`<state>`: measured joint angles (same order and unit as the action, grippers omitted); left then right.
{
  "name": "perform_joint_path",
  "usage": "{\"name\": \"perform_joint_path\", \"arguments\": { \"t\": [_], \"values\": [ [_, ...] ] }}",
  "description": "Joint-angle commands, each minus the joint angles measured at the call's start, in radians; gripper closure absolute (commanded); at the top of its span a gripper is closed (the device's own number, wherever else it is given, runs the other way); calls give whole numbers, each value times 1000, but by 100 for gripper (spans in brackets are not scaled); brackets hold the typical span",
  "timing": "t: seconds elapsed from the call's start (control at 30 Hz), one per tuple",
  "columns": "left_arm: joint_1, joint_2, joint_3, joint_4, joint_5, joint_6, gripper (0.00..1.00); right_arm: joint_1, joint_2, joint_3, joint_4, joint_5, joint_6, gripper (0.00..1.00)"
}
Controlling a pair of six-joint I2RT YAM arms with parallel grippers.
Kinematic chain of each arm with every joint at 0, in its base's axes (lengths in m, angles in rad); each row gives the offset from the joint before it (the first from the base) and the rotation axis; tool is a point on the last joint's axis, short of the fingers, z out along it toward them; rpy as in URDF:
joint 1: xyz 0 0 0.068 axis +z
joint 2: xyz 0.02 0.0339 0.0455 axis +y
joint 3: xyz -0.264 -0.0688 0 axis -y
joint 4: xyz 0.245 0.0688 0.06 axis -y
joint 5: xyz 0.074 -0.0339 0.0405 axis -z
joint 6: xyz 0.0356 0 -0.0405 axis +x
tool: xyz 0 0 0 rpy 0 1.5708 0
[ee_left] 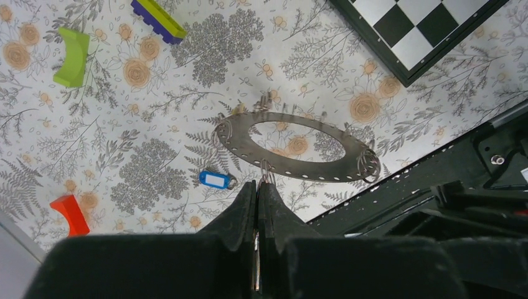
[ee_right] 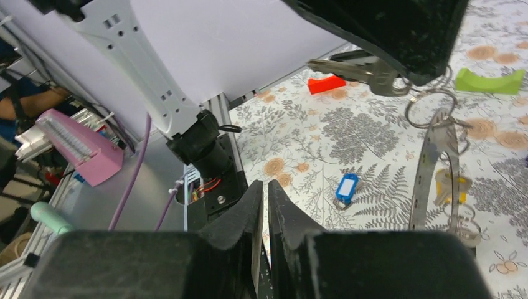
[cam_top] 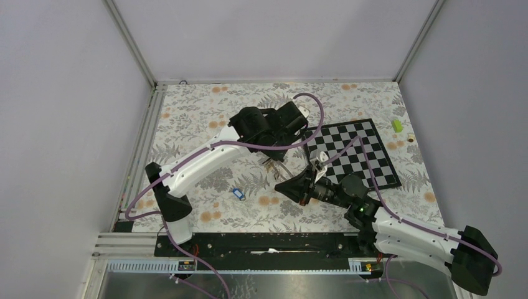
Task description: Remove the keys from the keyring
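Your left gripper (ee_left: 257,185) is squeezed tight on a silver key (ee_right: 352,67). The keyring (ee_left: 231,140) hangs down from that key by a little wire loop. It is a flat, thin hoop of grey metal, with tiny holes and more small wire loops along its edge. Your right gripper (ee_right: 264,187) has its fingers almost together, with nothing between them. A blue plastic key tag (ee_left: 215,180) lies on the flowery table (ee_left: 155,124), near the hoop.
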<state>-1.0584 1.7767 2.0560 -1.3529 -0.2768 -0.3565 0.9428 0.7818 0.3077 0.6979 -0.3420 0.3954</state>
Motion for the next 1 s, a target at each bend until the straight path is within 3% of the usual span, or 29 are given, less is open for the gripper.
{"name": "perform_joint_path", "arguments": {
  "t": [0.0,0.33,0.5,0.7,0.97],
  "values": [
    [6,-5,69,2,15,-30,100,7,15,3,49,137,13,87],
    [6,-58,6,67,126,-29,100,8,-35,-30,-110,674,-46,85],
    [6,-79,-33,84,158,-27,100,8,-45,-29,-124,783,-81,84],
    [6,-99,-57,86,160,-22,100,8,-144,-6,-225,750,-173,79],
    [8,-111,-89,118,188,-28,100,7,-457,-66,-267,299,-267,57]
  ]
}}
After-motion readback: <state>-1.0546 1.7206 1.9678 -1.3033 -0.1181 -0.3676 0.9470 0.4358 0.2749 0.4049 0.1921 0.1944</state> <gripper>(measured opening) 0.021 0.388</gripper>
